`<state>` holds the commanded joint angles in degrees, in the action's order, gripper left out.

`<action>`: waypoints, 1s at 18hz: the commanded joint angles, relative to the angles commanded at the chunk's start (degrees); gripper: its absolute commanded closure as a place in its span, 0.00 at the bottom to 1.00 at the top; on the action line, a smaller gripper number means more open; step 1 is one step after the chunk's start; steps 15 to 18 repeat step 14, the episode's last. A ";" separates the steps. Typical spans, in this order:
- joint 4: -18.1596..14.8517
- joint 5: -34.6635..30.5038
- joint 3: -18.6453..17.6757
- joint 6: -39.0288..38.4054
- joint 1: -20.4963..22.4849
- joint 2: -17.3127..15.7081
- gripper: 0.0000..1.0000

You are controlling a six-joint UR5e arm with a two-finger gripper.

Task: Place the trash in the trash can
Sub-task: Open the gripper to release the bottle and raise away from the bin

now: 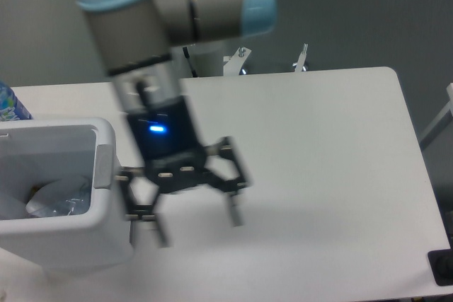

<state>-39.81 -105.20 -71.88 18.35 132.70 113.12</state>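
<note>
The white trash can (106, 175) stands at the left of the table, with a grey tab (104, 166) on its right side. Clear crumpled plastic trash (60, 199) lies inside it; I cannot tell the bottle from the wrapper. My gripper (199, 228) hangs just right of the can, above the table, with its fingers spread wide and nothing between them. The arm above it is motion-blurred.
The white table (318, 160) stretches to the right, with its right edge near the frame side. A blue-labelled bottle (10, 104) peeks in at the far left behind the can. A small dark object (442, 266) sits at the table's front right corner.
</note>
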 joint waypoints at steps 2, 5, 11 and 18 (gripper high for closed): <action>-0.09 -0.44 -1.68 5.09 1.85 -0.26 0.00; -1.84 0.08 -5.36 14.23 5.36 -3.16 0.00; -6.24 1.13 -13.80 29.88 10.55 -10.01 0.00; -6.24 6.40 -16.27 33.67 13.80 -12.12 0.00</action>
